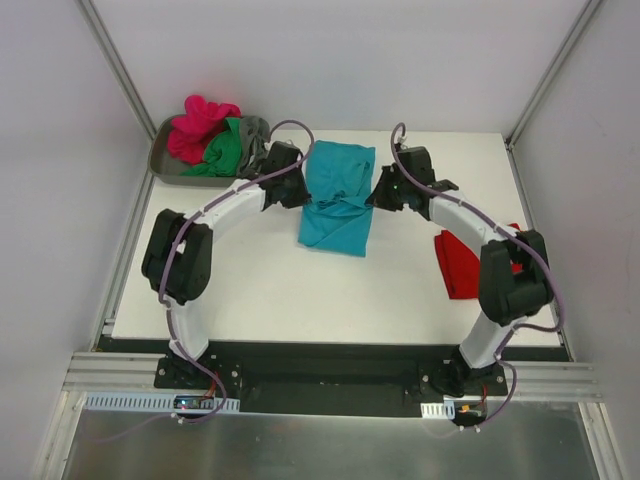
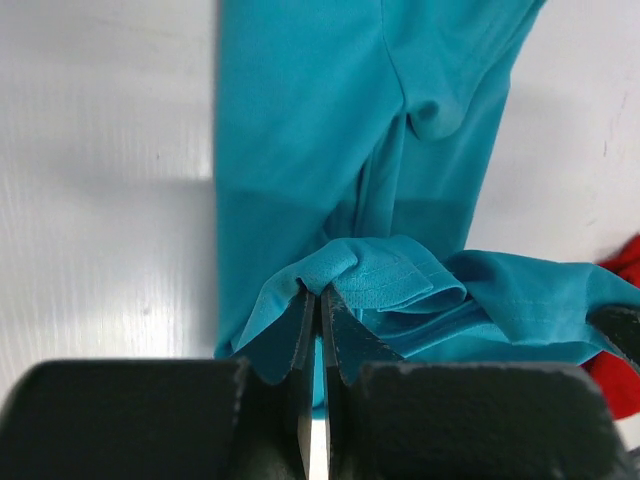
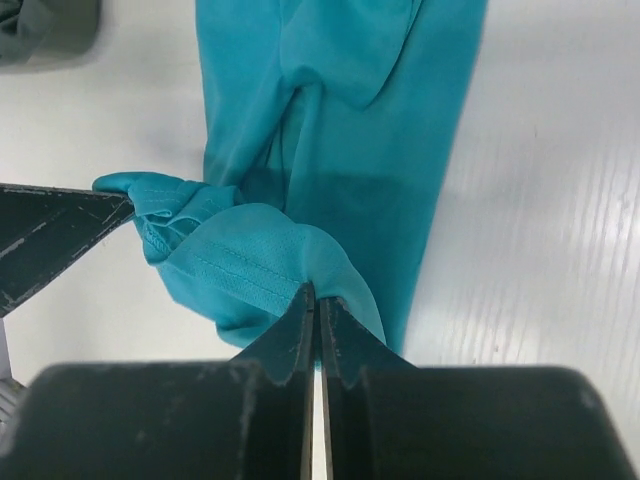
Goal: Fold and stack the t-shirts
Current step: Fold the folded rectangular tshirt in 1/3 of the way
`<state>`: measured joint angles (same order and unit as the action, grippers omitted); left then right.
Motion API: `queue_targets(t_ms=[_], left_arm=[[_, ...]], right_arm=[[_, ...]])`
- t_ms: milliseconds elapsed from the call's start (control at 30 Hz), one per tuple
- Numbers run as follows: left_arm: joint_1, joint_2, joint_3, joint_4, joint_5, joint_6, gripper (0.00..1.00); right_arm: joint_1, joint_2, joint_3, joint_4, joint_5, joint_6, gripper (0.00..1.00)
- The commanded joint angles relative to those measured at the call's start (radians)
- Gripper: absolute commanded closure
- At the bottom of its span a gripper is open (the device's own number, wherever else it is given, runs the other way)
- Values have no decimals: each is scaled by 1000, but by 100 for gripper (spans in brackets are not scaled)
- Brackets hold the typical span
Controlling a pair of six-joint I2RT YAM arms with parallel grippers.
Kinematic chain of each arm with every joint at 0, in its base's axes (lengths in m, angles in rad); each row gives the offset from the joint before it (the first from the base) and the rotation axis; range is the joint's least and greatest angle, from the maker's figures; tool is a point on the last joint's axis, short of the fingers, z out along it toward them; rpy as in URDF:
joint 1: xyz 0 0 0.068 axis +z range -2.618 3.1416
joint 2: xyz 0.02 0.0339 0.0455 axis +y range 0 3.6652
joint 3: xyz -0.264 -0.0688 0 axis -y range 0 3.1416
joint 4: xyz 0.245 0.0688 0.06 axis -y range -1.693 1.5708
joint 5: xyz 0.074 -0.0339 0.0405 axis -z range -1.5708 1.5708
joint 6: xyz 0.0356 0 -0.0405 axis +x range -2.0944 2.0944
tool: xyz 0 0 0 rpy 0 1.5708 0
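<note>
A teal t-shirt [image 1: 337, 198] lies lengthwise in the middle of the table, partly folded, with its middle bunched up. My left gripper [image 1: 302, 192] is shut on a fold at the shirt's left edge [image 2: 320, 292]. My right gripper [image 1: 383, 192] is shut on a fold at its right edge [image 3: 313, 290]. Both pinched folds are lifted slightly off the flat cloth [image 3: 340, 120]. A red t-shirt [image 1: 462, 262] lies folded at the right side of the table, under my right arm. Pink [image 1: 198, 125], green [image 1: 226, 152] and grey [image 1: 254, 135] t-shirts are heaped in the tray.
The grey tray [image 1: 163, 165] stands at the back left corner of the white table [image 1: 280, 290]. Frame posts rise at both back corners. In the right wrist view, my left gripper's fingers [image 3: 50, 235] show at the left edge and grey cloth [image 3: 45, 25] at top left.
</note>
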<state>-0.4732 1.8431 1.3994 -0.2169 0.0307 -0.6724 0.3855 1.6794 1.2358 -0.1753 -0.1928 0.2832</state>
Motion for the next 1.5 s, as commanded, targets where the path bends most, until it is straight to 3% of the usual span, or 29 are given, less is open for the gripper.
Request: queue_targets(t_ms=[0,133,233,267,300,367,400,500,600,733,867,1000,1133,1267,1467], left_arm=[[34,94,107,1,69,39,100],[59,180,170,1,78,31,100],[74,238,210,1,123,31,95],[79,254,223,1,141,34,88],[82,271,242,1,165,49,80],[85,278,260,1,173,69,42],[85,275,268,1,178,86,29],[85,222,254,2,175,106,1],[85,131,189,4,150,102,1],[84,27,49,10,130,82,1],[85,-97,-138,13,106,47,1],[85,-226,-316,28,58,19,1],[88,-268,-384,27,14,13,1],[102,-254,-384,30,44,7,1],[110,-191,-314,39,83,19,5]], right_arm=[[-36,127,118,39,-82,-52,99],[-51,229,188,39,-96,-42,98],[-65,291,228,39,-85,-33,88],[-71,313,246,39,-83,-35,81],[-76,333,266,39,-88,-45,66],[-88,373,323,34,-141,-56,44],[-95,378,339,28,-173,-67,36],[-94,326,331,19,-191,-111,20],[-74,228,256,14,-159,-165,8],[-22,140,179,-9,-146,-223,6],[39,178,189,-4,-247,-204,6],[99,305,310,16,-362,-144,6],[125,452,469,40,-401,-90,6],[101,595,666,16,-338,-39,6],[69,672,890,-76,-203,-139,6]])
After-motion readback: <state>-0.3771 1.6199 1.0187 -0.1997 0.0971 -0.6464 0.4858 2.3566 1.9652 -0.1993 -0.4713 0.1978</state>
